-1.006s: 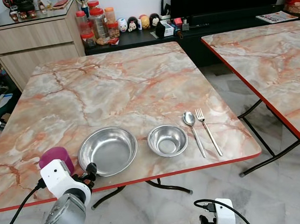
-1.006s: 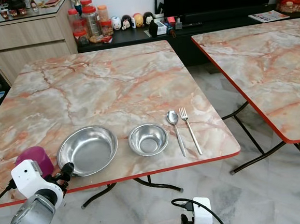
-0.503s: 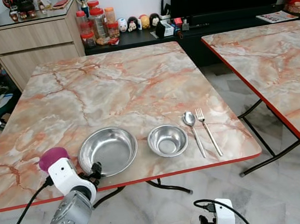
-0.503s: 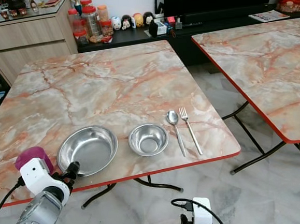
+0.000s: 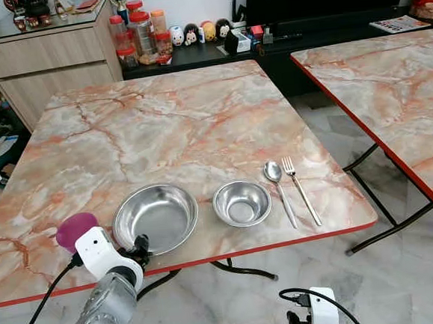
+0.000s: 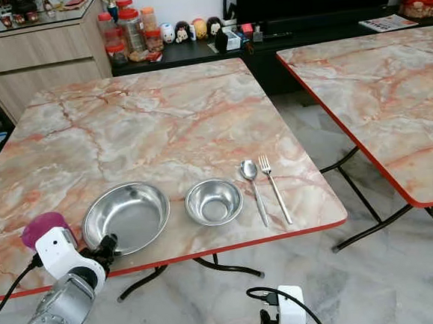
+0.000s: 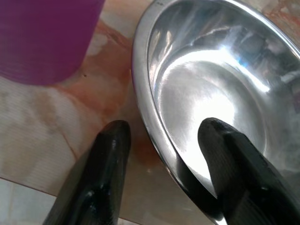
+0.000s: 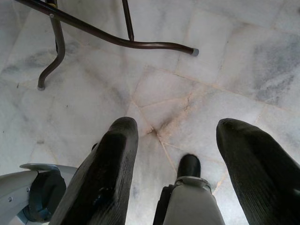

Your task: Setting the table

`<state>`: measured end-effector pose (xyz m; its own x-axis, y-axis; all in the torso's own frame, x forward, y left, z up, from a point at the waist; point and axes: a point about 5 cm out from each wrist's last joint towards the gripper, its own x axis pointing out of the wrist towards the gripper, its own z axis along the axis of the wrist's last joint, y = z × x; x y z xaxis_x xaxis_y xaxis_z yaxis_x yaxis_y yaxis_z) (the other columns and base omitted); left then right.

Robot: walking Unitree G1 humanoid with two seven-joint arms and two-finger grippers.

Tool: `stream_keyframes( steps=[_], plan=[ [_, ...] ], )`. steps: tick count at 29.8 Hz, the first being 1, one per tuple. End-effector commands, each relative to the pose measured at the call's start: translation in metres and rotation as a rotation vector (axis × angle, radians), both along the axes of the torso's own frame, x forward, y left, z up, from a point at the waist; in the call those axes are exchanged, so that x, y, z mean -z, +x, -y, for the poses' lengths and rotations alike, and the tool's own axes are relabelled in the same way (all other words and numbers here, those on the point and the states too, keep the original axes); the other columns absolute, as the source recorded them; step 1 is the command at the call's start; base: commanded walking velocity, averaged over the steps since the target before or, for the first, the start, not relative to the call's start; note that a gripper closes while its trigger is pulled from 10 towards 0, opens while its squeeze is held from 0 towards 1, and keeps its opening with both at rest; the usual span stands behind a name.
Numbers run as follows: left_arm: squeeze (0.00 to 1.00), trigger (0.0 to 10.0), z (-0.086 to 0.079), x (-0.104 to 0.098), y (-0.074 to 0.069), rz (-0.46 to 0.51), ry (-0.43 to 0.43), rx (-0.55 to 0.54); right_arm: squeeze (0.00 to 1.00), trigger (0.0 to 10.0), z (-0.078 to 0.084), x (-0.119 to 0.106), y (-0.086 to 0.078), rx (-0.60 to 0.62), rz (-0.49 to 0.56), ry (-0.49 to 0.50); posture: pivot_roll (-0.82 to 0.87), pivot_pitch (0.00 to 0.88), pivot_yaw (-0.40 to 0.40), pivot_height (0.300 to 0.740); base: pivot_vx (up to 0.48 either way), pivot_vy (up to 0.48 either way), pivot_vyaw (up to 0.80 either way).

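A large steel bowl [image 5: 155, 218] sits near the front edge of the marble table [image 5: 161, 121], with a purple cup [image 5: 73, 229] to its left. Right of it lie a small steel bowl [image 5: 241, 203], a spoon [image 5: 278, 183] and a fork [image 5: 300, 189]. My left gripper [image 5: 141, 250] is open at the large bowl's front-left rim. In the left wrist view one finger [image 7: 110, 140] rests outside the rim and the other inside the large bowl [image 7: 206, 89], beside the purple cup [image 7: 47, 37]. My right gripper [image 8: 176, 136] hangs open over the floor below the table.
A second marble table [image 5: 390, 81] stands to the right across a gap of tiled floor. Behind are a wooden cabinet [image 5: 51, 62], jars [image 5: 143, 36] and a dark TV console [image 5: 304, 31]. Bent metal table legs [image 8: 93, 33] cross the floor near my right gripper.
My left arm has shifted a little right and lower, bringing its fingers to the large bowl's rim. About as much of the purple cup shows as before. The right arm has not moved.
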<state>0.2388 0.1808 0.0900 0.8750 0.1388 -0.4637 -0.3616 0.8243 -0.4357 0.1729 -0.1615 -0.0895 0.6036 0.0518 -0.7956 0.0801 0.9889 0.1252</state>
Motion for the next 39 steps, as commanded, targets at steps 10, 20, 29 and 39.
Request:
stream_keyframes(
  steps=[10,20,29,39],
  plan=[
    [0.0,0.0,0.003,-0.001,0.002,0.003,0.01,-0.001,0.0,10.0,-0.002,0.0,0.001,-0.001,-0.01,0.008,0.14,0.0,0.031,0.74,0.0,0.0,0.0],
    [0.0,0.0,0.002,-0.004,0.002,0.0,0.025,0.0,0.0,10.0,-0.004,0.0,0.002,-0.004,-0.01,0.014,0.14,0.0,0.033,0.74,0.0,0.0,0.0],
    [0.0,0.0,0.001,-0.01,0.003,0.018,0.044,-0.011,0.0,10.0,-0.004,-0.001,0.003,-0.008,-0.011,0.014,0.15,0.0,0.026,0.74,0.0,0.0,0.0],
    [0.0,0.0,0.005,-0.024,0.007,0.129,-0.025,0.001,0.0,10.0,-0.006,-0.002,0.007,-0.023,-0.004,0.016,0.17,0.0,0.008,0.74,0.0,0.0,0.0]
  ],
)
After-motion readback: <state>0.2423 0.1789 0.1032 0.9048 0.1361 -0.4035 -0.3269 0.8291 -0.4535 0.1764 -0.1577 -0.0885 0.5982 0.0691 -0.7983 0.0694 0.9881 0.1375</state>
